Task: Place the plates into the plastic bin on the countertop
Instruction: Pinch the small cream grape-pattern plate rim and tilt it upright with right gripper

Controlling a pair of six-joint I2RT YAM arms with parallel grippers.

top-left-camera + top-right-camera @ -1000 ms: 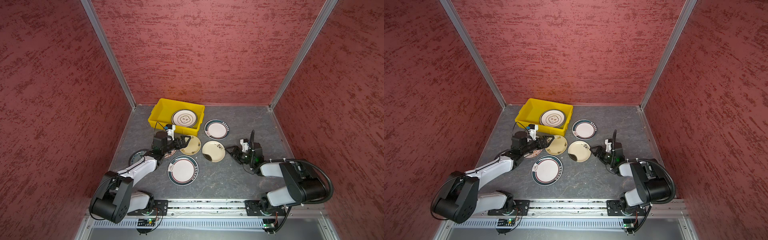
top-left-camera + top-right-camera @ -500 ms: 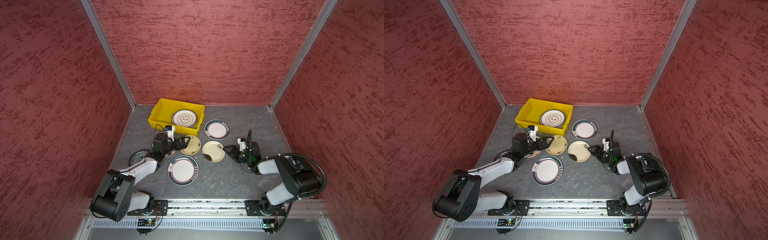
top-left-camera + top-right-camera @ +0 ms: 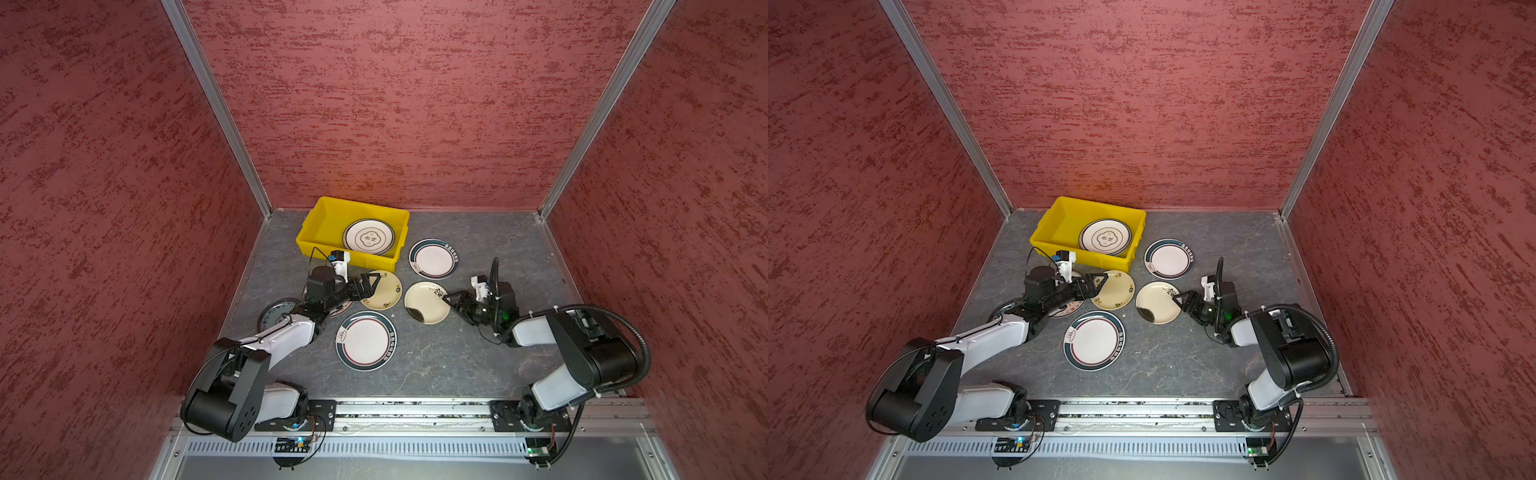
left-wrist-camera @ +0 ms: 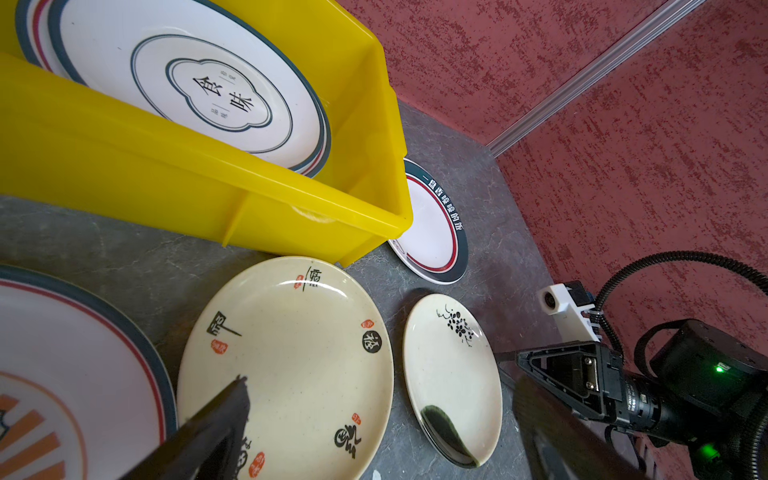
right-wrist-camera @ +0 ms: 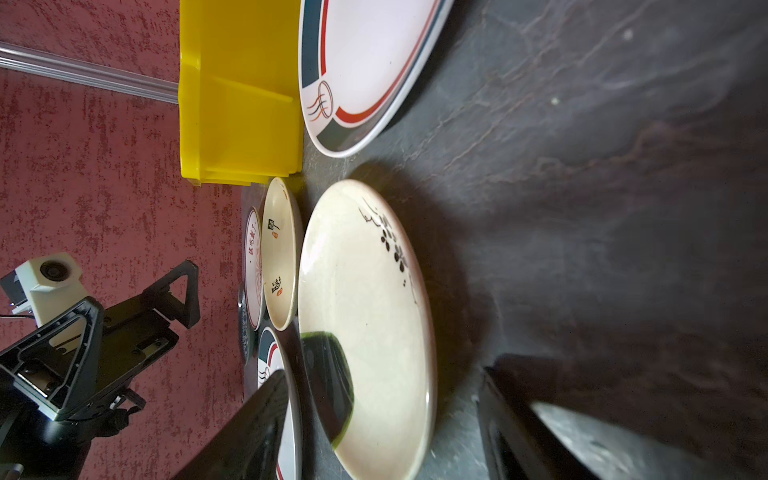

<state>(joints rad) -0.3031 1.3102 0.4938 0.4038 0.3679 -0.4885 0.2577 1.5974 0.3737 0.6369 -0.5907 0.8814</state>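
**Right pincer astride the blossom plate, left pincer wide over its neighbour**

We see the yellow plastic bin [image 3: 328,226] at the back of the countertop [image 3: 478,365], left of centre. A white plate [image 3: 368,237] lies in its right half, and the left wrist view shows another rim beneath it.

Six plates lie outside the bin on the countertop. A green-rimmed plate [image 3: 434,258] sits just beside the bin's right front corner. In front of the bin lie the cream character plate [image 3: 382,289] and, just to its right, the cream blossom plate [image 3: 427,302], which carries a dark green brush stroke. Nearer the front edge lies a larger green-rimmed plate [image 3: 365,340]. Under the left arm we make out an orange-marked plate [image 4: 62,374] and, further left, a blue-patterned plate [image 3: 276,311], both partly hidden.

The left gripper [image 3: 370,286] hangs over the left edge of the cream character plate, jaws spread wide and holding nothing. The right gripper [image 3: 451,301] sits low at the right rim of the cream blossom plate. In the right wrist view its jaws stand apart with that rim between them, one finger [image 5: 257,415] above the plate and the other down by the countertop. We see a gap on either side, so this pincer is released, not grasping.
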